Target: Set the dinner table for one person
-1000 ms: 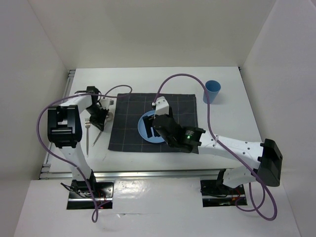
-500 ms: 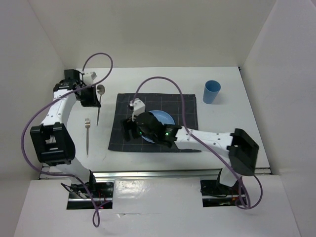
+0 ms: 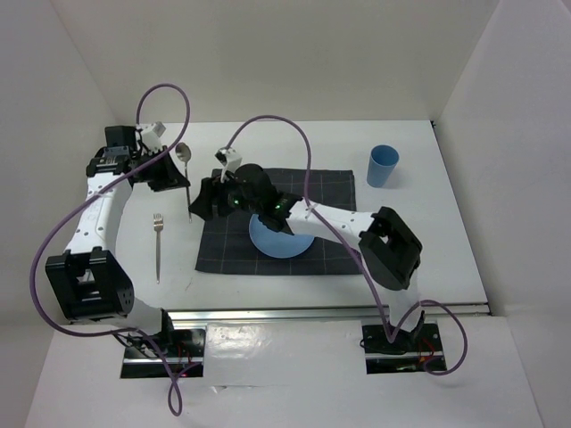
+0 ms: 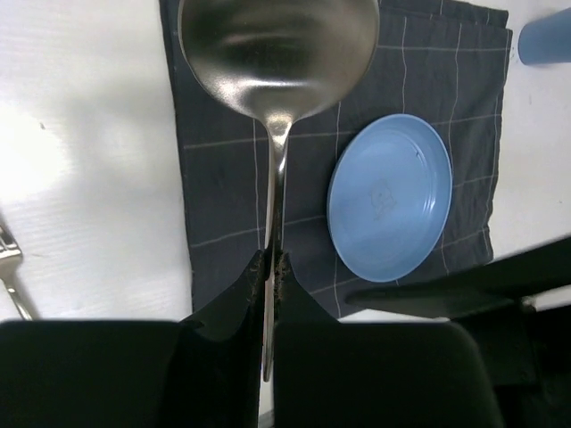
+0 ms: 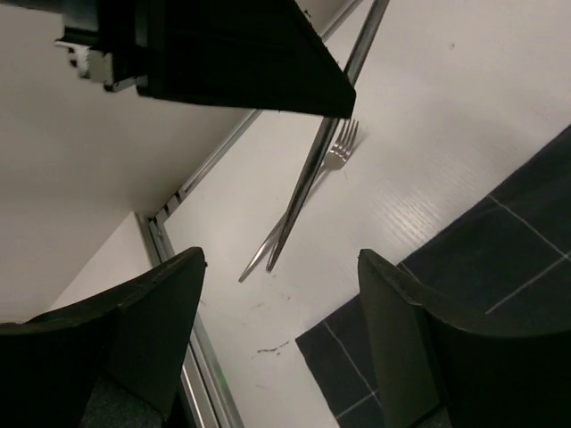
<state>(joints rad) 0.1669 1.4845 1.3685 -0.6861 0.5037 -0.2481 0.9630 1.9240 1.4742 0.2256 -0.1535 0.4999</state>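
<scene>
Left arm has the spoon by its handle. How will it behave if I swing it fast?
Probably stiff: the spoon shows no bend in the left end effector. Its polished handle looks slick and the pinch is narrow, so it may pivot or slip. The wide bowl likely makes it end-heavy.

Setting: robotics laboratory test cell, not a home.
- Enclosure: plain white panels at the back [image 3: 294, 62], left [image 3: 45, 134] and right [image 3: 522, 134], closing in a white desk [image 3: 419, 223].
- Fixtures: aluminium rail [image 3: 268, 314] along the desk's near edge; two white-and-black robot arms, left arm [image 3: 94, 214] and right arm [image 3: 339, 221], on bolted base mounts [image 3: 152, 343]; exposed purple cables [image 3: 303, 147] looping above them.
- Staged props: dark grey checked cloth [image 3: 330, 192], blue plate [image 3: 281, 239], blue cup [image 3: 384, 166], fork [image 3: 158, 241], spoon [image 3: 185, 174].
- Furnishings or decoration: bare surfaces only.
</scene>
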